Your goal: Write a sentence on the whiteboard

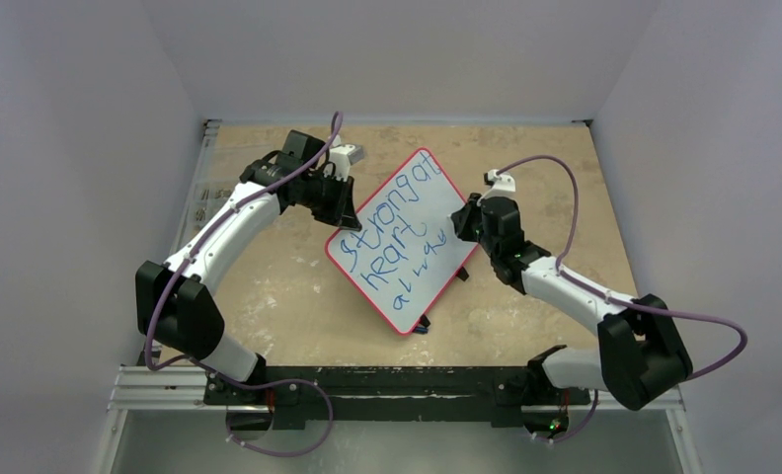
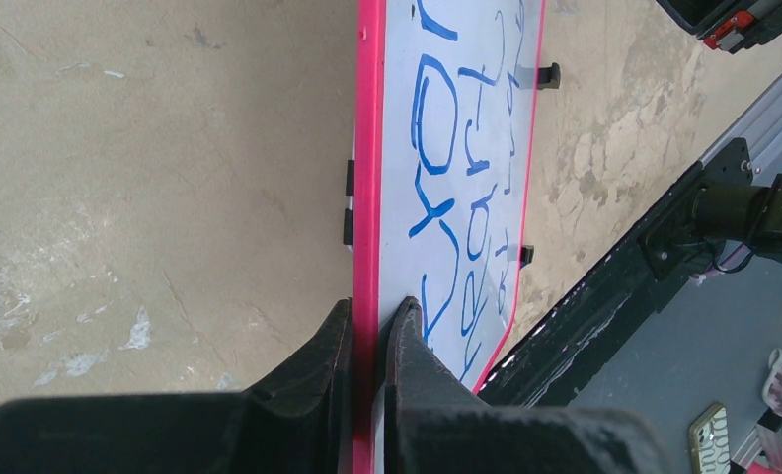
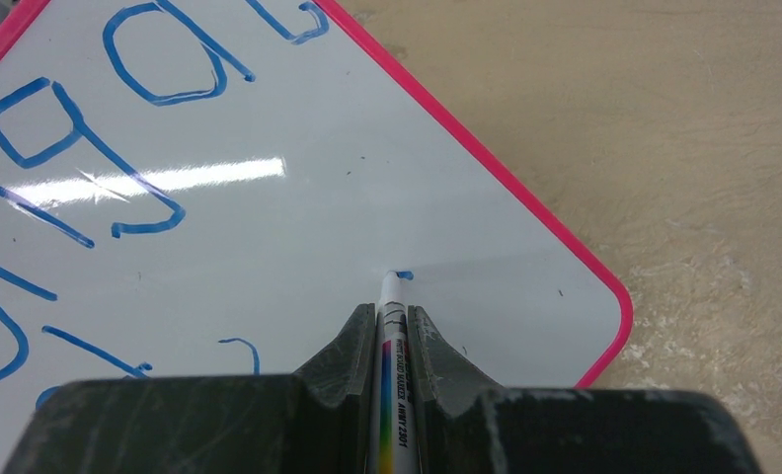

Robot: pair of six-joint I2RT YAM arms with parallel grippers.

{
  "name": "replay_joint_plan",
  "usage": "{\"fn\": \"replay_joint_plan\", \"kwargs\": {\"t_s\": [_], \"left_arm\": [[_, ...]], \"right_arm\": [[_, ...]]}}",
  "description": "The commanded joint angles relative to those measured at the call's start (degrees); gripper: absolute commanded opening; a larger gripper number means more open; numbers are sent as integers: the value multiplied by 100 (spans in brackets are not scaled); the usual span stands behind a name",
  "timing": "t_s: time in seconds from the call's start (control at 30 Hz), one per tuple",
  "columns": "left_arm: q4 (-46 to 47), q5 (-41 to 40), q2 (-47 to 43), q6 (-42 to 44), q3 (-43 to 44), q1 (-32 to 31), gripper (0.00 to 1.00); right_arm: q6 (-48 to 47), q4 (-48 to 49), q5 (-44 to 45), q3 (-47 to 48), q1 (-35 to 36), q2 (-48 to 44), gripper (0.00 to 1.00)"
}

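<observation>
The whiteboard (image 1: 446,219), pink-framed, sits turned like a diamond mid-table, propped on small black feet (image 1: 424,324). The sentence (image 1: 387,232) runs across it in slanted blue lines. My left gripper (image 1: 343,202) is shut on the board's upper-left edge; in the left wrist view its fingers (image 2: 407,341) pinch the pink frame (image 2: 369,148) from both sides. My right gripper (image 1: 463,222) is over the board's right corner, shut on a white marker (image 3: 394,346). The marker's tip touches the bare white surface (image 3: 367,197) at a small fresh blue mark (image 3: 403,275).
The tan tabletop (image 1: 278,286) is walled in by white panels at the left, back and right. A black base bar (image 1: 397,380) and an aluminium rail (image 1: 170,380) run along the near edge. Both arms reach in from there.
</observation>
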Motion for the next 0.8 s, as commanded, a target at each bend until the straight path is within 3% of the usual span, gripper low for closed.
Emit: {"fn": "replay_joint_plan", "kwargs": {"t_s": [0.0,0.37,0.77], "left_arm": [[-494,-2136,77,740,-33,90,0],[-503,-2136,73,745,-33,86,0],[-505,-2145,79,736,-42,82,0]], "right_arm": [[18,132,-270,-106,-5,-95,0],[122,123,-335,-542,0,-253,0],[210,-296,424,-253,-11,-59,0]]}}
